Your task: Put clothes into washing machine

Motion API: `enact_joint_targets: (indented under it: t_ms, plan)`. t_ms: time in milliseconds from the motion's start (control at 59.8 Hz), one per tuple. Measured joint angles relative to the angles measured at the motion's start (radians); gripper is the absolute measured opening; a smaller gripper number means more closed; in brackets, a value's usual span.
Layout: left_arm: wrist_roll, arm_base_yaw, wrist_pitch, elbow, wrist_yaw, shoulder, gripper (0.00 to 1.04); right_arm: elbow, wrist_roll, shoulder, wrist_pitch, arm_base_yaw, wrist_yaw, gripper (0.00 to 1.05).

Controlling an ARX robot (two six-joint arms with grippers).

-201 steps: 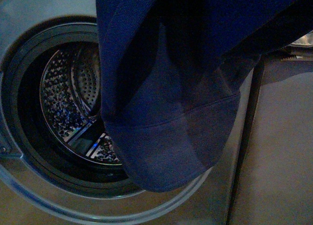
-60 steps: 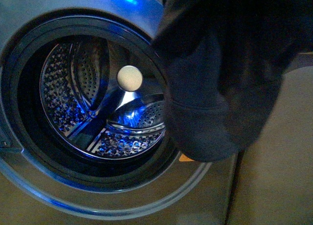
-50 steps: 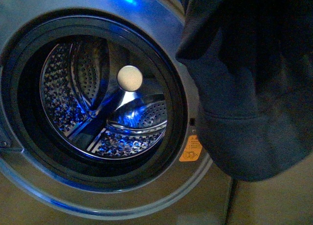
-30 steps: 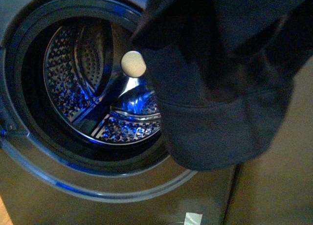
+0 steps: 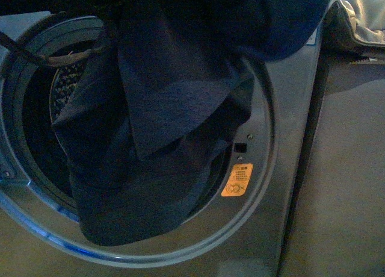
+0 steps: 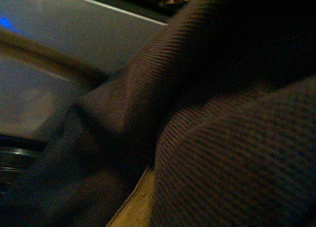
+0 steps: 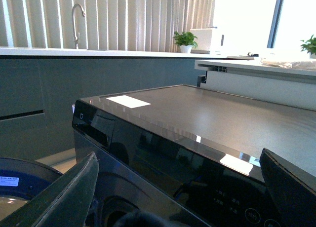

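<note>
The navy garment (image 5: 150, 138) is hanging across the drum mouth of the washing machine (image 5: 264, 186), hem sagging over the lower rim, presumably for feeding inward; the right tool (image 7: 178, 158) is standing spread and empty, while the left tool's grip, cloth-covered, cannot be told.

**A:** Where does the front view sit?

**B:** Close before the washing machine (image 5: 289, 168), facing its front. The clothes (image 5: 156, 138) hang across the upper and middle frame.

**A:** And the wrist views?

**B:** The left one is pressed almost against that fabric, with a grey panel (image 6: 74, 34) at upper left. The right one looks level across the machine's top towards a counter (image 7: 98, 52), with the right claw (image 7: 178, 158) fingers in the lower corners.

**A:** What's shared?

**B:** The machine in the front and right wrist views, the fabric in the front and left.
</note>
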Motion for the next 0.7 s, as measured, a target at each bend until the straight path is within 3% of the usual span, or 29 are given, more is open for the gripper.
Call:
enact_joint_targets:
  t_ms: [201,234,267,301,368,702]
  plan:
    - [-0.010,0.083,0.008,-0.015,0.064,0.017,0.14,0.000,0.000,0.000,0.000,0.000,0.000,0.97]
    - [-0.015,0.099,0.011,-0.019,0.072,0.019,0.14,0.000,0.005,-0.002,-0.006,0.005,0.029,0.97]
    - [-0.020,0.122,0.017,-0.026,0.085,0.022,0.14,-0.007,0.012,-0.013,-0.033,0.014,0.134,0.97]
    - [-0.022,0.143,0.029,-0.036,0.097,0.027,0.14,-0.049,0.015,-0.039,-0.027,0.014,0.225,0.97]
    - [-0.029,0.182,0.052,-0.056,0.116,0.040,0.14,-0.153,0.026,-0.108,0.008,0.002,0.306,0.97]
    - [-0.031,0.281,0.167,-0.121,0.141,0.210,0.13,-0.740,0.147,-0.555,0.060,-0.110,0.382,0.97]
